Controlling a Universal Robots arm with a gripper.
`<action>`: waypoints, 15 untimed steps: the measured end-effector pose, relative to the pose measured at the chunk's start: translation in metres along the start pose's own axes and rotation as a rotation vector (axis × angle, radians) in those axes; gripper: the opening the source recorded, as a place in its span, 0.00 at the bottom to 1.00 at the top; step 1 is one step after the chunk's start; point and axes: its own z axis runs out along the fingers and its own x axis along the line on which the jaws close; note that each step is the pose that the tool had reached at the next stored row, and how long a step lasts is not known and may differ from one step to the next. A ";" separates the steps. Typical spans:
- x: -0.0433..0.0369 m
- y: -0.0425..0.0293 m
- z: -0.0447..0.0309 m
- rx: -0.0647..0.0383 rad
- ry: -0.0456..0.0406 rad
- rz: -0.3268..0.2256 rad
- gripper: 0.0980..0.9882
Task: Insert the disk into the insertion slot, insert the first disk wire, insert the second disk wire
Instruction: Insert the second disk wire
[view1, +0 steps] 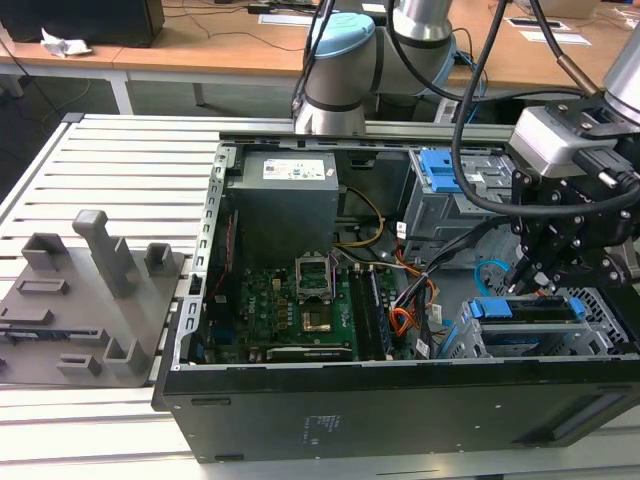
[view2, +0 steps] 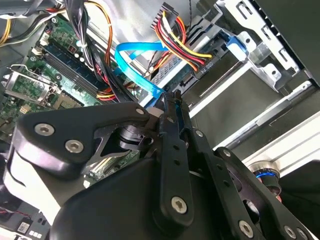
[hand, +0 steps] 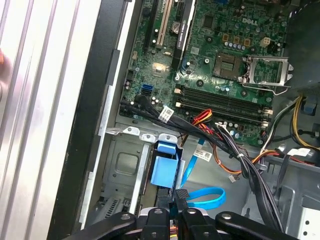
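Observation:
The disk (view1: 527, 309), framed by its blue carrier (hand: 165, 169), lies in the insertion slot (view1: 560, 338) at the case's corner on the exterior view's right. My gripper (view1: 533, 272) hangs just above the disk's end. In both wrist views its fingertips (view2: 173, 101) stand together on the small dark plug at the end of the second disk wire (view2: 131, 61), whose light-blue loop (hand: 206, 198) curls beside them. The first disk wire (view2: 179, 44), a red, orange and yellow bundle, ends in a black plug (view2: 202, 70) seated against the disk's edge.
The open black computer case (view1: 400, 400) lies on a slatted metal table (view1: 110, 170). Inside are the motherboard (hand: 225, 60), a grey power supply (view1: 285, 200) and a taller cage with blue tabs (view1: 440, 175). Loose black cables (hand: 250, 170) run close by. A grey fixture (view1: 90, 300) stands at the exterior view's left.

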 end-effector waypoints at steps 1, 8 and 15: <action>0.0001 0.0000 0.0000 0.000 0.0000 0.000 0.07; 0.0001 0.0000 0.0006 0.000 -0.0057 0.120 0.07; 0.0041 0.0008 0.0009 0.000 -0.0059 0.124 0.07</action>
